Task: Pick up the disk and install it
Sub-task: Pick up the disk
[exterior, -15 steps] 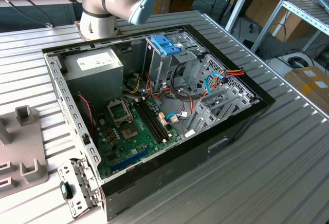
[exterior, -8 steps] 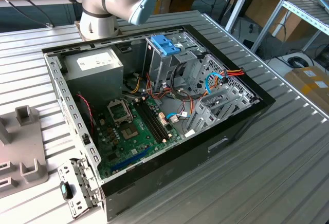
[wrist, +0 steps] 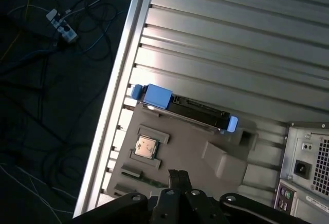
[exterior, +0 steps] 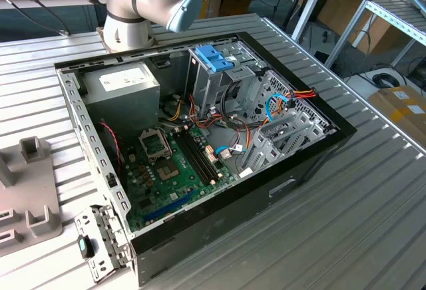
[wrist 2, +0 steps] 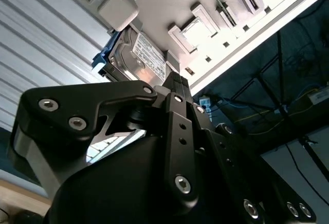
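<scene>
While disk [wrist: 198, 112] sits by fixture [wrist: 180, 152] on ribbed table [wrist: 231, 39], gripper [wrist: 178, 173] closed, empty; cables [wrist: 31, 54] litter floor [wrist: 41, 131]

The disk [wrist 2: 134, 58] is silver, white-labelled, blue-framed; the motherboard [exterior: 174, 173] is green.

Past my gripper [wrist: 179, 178] I see the ribbed metal table [wrist: 231, 39], then dark floor [wrist: 46, 131] strewn with cables [wrist: 85, 44] and a power strip [wrist: 61, 24] beyond its edge.
</scene>
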Action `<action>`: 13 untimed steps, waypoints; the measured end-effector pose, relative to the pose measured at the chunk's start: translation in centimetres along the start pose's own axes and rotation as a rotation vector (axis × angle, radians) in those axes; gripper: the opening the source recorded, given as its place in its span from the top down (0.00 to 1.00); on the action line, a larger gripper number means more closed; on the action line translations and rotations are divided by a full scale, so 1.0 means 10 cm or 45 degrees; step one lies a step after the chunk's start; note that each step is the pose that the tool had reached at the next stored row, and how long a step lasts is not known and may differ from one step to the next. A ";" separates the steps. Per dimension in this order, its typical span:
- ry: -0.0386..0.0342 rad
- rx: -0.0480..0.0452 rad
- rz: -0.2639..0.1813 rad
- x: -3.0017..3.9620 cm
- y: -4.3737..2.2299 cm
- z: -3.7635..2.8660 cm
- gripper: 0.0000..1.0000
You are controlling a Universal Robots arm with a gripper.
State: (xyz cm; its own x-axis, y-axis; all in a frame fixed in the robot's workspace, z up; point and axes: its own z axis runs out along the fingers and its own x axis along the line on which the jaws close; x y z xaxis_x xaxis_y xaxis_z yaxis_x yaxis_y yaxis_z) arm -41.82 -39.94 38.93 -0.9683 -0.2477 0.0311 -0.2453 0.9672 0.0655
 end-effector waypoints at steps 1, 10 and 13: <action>0.0006 0.000 -0.008 0.000 0.000 0.000 0.89; 0.0045 0.002 -0.068 -0.002 -0.001 0.000 0.89; 0.0060 0.003 -0.091 -0.003 -0.001 0.000 0.89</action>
State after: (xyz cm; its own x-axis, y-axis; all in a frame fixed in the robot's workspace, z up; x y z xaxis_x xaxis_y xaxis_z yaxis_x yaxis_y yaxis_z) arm -41.80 -39.94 38.94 -0.9481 -0.3165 0.0311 -0.3140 0.9472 0.0655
